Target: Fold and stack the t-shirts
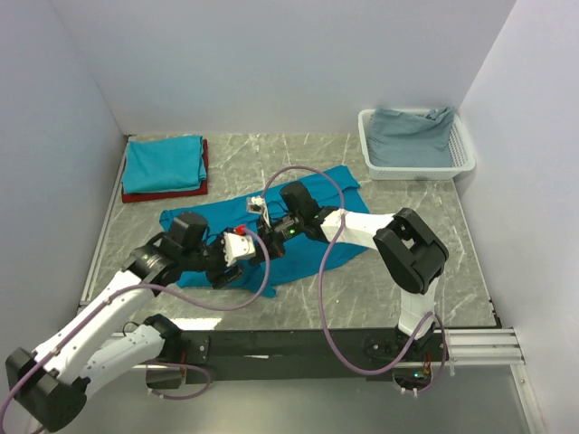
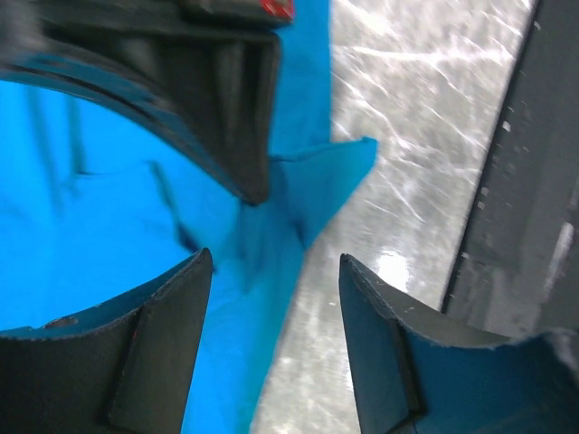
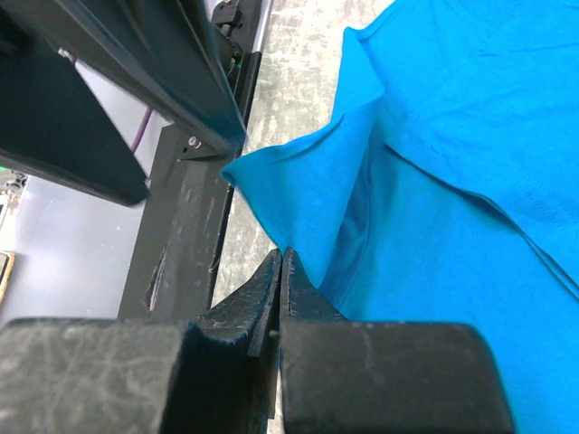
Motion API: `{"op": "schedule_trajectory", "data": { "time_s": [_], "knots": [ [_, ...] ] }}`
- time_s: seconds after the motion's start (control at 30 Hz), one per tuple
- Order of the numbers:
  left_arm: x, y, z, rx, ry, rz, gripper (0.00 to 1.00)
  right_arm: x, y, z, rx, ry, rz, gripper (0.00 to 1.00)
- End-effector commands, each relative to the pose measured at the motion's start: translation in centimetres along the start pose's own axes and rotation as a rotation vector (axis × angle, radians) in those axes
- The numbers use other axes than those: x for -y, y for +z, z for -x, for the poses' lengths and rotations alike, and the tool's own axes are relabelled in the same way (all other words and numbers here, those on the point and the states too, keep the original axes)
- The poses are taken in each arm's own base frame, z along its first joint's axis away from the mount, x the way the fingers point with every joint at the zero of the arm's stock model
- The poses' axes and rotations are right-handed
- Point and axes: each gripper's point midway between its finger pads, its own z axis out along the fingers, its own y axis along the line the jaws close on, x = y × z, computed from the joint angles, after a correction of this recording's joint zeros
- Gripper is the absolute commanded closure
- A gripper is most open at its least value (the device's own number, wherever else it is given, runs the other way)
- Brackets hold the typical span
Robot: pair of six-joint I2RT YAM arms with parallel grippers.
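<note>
A bright teal-blue t-shirt lies spread across the middle of the table. My right gripper is shut on its near hem corner, and the right wrist view shows the jaws pinching the cloth, which rises into a peak. My left gripper is open and empty beside it. In the left wrist view it hovers over the shirt's edge and bare table. A folded teal shirt rests on a folded dark red one at the back left.
A white lattice basket at the back right holds grey-blue cloth. The marble table ends at a dark frame rail along the near edge. White walls stand on three sides.
</note>
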Motion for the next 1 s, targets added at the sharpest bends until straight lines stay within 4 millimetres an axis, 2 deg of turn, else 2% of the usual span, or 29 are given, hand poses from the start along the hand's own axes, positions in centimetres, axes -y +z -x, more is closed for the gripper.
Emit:
{"op": "schedule_trajectory", "data": {
  "time_s": [0.0, 0.2, 0.63, 0.97],
  "knots": [
    [-1.2, -1.2, 1.6, 0.078, 0.058, 0.103, 0.35, -1.5, -0.5, 1.7, 0.031, -0.069, 0.028, 1.00],
    [-1.0, -0.1, -1.0, 0.010, 0.030, 0.098, 0.35, -1.7, -0.6, 1.8, 0.033, -0.079, 0.027, 1.00],
    [-2.0, 1.0, 0.2, 0.043, 0.046, 0.096, 0.40, -2.0, -0.6, 1.9, 0.035, -0.085, 0.038, 1.00],
    [-2.1, 1.6, -0.2, 0.019, 0.048, 0.083, 0.56, -2.0, -0.6, 1.8, 0.033, -0.081, 0.042, 1.00]
  ]
}}
